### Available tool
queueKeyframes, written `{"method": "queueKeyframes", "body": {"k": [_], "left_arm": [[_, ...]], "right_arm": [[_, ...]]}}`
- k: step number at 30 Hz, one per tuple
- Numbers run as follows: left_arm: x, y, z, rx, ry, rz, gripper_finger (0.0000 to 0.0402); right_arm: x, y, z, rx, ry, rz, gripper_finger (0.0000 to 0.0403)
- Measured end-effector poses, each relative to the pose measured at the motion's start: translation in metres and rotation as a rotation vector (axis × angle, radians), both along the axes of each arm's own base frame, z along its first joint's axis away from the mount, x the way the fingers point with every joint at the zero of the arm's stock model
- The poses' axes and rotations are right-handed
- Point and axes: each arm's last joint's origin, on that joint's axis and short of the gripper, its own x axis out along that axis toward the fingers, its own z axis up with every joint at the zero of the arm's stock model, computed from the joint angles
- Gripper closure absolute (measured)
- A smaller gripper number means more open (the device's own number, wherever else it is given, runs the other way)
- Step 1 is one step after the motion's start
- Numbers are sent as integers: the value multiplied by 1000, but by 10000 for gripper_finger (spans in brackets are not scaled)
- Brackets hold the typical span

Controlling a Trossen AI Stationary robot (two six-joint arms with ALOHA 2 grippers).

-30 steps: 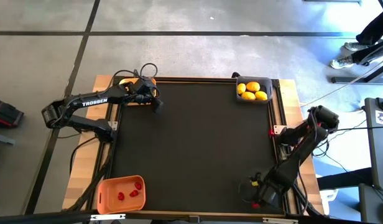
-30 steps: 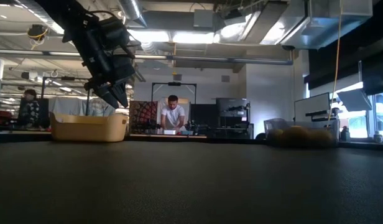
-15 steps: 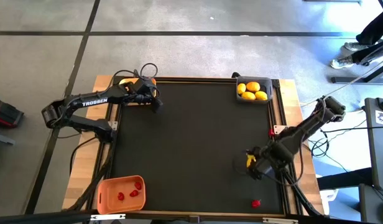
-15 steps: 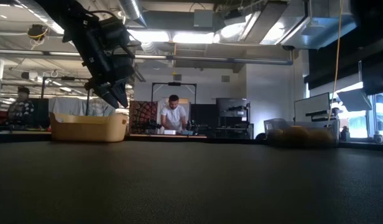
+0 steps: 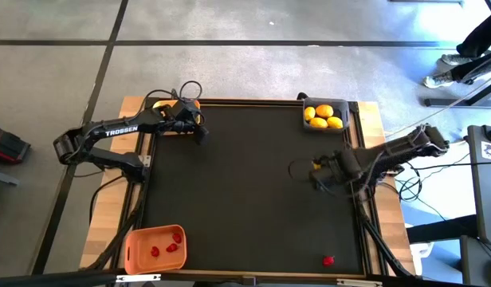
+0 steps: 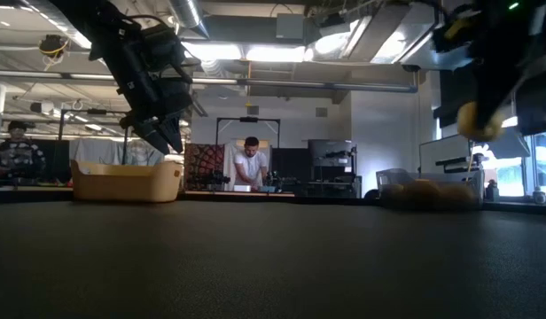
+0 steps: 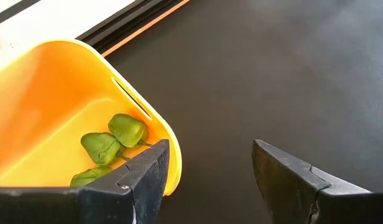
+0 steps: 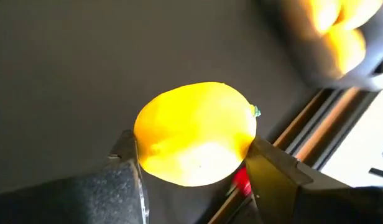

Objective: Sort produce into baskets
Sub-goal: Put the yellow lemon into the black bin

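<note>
Dim backlit low view, bright ceiling lights point(image 6: 255, 51) (glaring), blurred right wrist view

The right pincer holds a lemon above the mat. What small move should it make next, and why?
Probably carry it toward the dark grey basket. The right pincer grips a lemon clear of the mat, and that basket already holds lemons.
</note>
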Motion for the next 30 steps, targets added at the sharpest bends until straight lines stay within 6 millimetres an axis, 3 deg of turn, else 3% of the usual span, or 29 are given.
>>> {"method": "queueKeyframes", "body": {"k": [10, 19, 30], "left_arm": [[0, 0, 0, -10, -11, 20, 178], [0, 0, 0, -9, -11, 20, 178], [0, 0, 0, -1, -3, 4, 178]], "right_arm": [[13, -69, 2, -151, 49, -29, 246], [26, -137, 6, -228, -72, -52, 246], [8, -210, 14, -304, -188, -165, 246]]}}
